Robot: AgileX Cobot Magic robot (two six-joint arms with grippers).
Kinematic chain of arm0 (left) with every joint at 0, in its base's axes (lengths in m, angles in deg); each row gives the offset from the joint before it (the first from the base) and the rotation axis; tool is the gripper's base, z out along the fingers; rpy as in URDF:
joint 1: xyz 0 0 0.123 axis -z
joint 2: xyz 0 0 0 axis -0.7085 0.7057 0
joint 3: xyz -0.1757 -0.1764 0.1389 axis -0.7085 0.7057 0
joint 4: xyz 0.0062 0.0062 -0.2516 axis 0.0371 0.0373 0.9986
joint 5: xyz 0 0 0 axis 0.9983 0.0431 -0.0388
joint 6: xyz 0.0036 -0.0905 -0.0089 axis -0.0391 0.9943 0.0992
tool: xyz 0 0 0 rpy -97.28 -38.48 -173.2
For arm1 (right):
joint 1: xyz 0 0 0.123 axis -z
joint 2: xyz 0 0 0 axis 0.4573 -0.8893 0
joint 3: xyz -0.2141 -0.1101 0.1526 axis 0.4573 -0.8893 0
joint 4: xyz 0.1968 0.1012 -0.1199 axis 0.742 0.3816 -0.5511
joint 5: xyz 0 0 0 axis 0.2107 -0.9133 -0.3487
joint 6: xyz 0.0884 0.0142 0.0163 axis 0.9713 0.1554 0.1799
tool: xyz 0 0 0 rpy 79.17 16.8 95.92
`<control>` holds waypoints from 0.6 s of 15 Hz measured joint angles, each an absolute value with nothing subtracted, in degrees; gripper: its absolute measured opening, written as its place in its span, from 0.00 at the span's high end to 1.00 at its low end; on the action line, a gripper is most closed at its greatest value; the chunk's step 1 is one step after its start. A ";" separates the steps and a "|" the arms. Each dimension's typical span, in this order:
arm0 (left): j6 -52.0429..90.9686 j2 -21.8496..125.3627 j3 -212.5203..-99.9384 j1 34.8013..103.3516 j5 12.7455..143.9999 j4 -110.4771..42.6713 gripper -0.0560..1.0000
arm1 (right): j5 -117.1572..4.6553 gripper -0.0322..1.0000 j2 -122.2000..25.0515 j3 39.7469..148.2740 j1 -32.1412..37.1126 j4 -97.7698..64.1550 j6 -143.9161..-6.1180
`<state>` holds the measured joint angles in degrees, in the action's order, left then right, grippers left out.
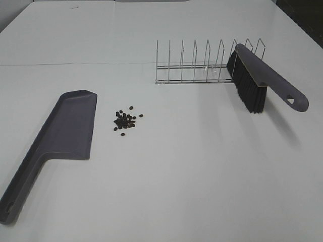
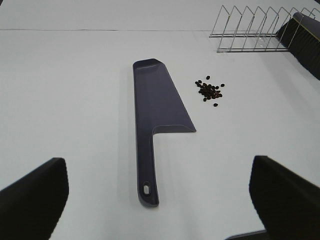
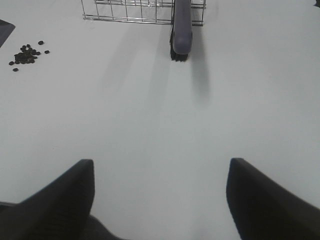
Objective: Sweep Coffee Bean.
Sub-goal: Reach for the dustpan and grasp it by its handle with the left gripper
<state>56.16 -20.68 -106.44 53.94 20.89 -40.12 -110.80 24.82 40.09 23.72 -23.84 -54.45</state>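
A small pile of dark coffee beans [image 1: 124,119] lies on the white table, just right of a grey dustpan [image 1: 68,126] lying flat with its handle toward the front left. A grey brush with black bristles [image 1: 252,80] leans in the right end of a wire rack [image 1: 194,65]. In the left wrist view the dustpan [image 2: 155,110] and beans [image 2: 210,91] lie ahead of my open left gripper [image 2: 160,200]. In the right wrist view my open right gripper [image 3: 160,200] is well short of the brush [image 3: 181,30]; the beans [image 3: 26,55] show far off. Neither gripper shows in the high view.
The wire rack has several upright dividers and stands at the back right of the table. It also shows in the left wrist view [image 2: 250,30] and the right wrist view [image 3: 130,10]. A dark area lies beyond the table's far right corner [image 1: 303,15].
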 joint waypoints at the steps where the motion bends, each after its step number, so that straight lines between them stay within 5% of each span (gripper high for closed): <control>1: 56.16 -20.68 -106.44 53.94 20.89 -40.12 0.11 | -110.80 0.38 24.82 40.09 23.72 -23.84 -54.45; 9: 56.16 -20.68 -106.44 53.94 20.89 -40.12 0.12 | -110.80 0.38 24.82 40.09 23.72 -23.84 -54.39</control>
<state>56.16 -20.68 -106.44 53.94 20.89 -40.12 -110.80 24.82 40.09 23.72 -23.84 -54.39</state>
